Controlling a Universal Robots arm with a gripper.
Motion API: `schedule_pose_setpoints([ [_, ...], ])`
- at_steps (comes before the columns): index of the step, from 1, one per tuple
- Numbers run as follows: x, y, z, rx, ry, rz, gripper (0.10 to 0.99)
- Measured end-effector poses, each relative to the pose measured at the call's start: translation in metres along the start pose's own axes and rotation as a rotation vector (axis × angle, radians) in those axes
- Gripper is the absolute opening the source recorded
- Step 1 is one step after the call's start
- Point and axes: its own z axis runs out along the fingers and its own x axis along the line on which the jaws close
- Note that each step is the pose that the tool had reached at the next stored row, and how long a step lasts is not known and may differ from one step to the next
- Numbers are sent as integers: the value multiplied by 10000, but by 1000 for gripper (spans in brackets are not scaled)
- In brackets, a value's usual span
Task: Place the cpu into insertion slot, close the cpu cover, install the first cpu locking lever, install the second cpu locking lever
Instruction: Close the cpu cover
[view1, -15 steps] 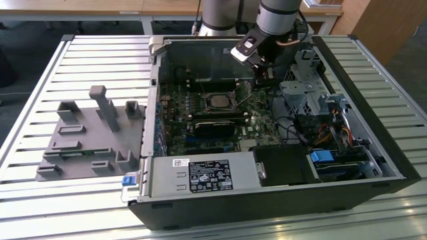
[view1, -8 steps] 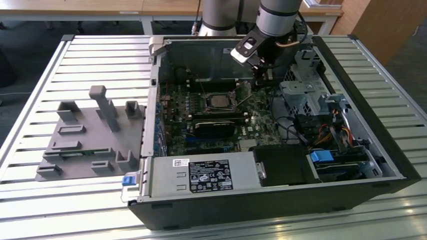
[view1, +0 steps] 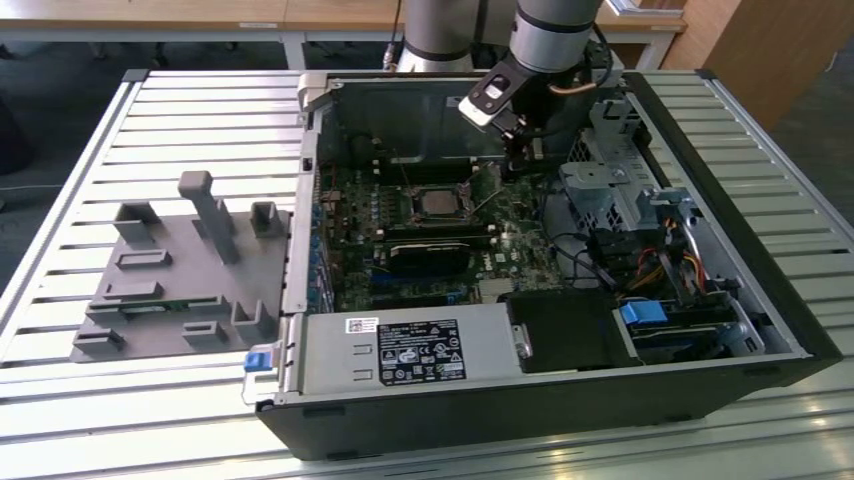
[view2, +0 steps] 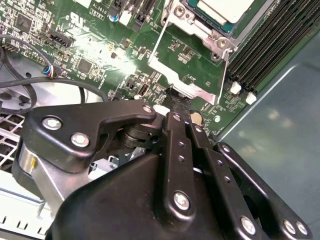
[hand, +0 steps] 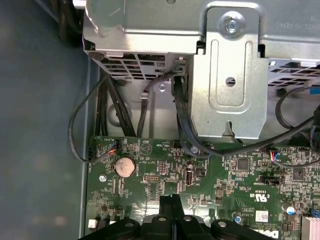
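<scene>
The cpu (view1: 434, 204) (view2: 222, 9) lies flat in the insertion slot (view2: 220, 44), its silver top up. The cpu cover (view2: 187, 86), a thin silver frame, stands tilted up beside the socket, and green board shows through its window. My gripper (view2: 178, 98) (view1: 514, 170) is shut with nothing between its fingers. Its tips rest at the cover's free edge, on the exterior view's right of the socket. In the first wrist view the closed black fingertips (hand: 166, 202) hang over the motherboard.
The open computer case (view1: 747, 300) lies on a slatted table. A metal drive cage (view1: 601, 190) and cables stand close beside my arm. Long black memory slots (view2: 265, 40) run past the socket. A grey parts fixture (view1: 187, 270) sits at the exterior view's left.
</scene>
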Motion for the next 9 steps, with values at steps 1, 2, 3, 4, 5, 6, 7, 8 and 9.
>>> schedule_pose_setpoints([
  [1, 0, -10, 0, 0, -1, 0, 106],
  [2, 0, -19, 0, 0, 0, 0, 106],
  [3, 0, -28, 0, 0, 0, 0, 106],
  [4, 0, -36, 0, 0, 0, 0, 106],
  [5, 1, -44, -1, 0, 0, 0, 106],
  [6, 1, -51, 0, 0, 0, 0, 106],
  [7, 1, -58, -1, 0, 0, 0, 106],
  [8, 1, -63, -1, 0, 0, 0, 106],
  [9, 1, -68, -1, 0, 0, 1, 106],
])
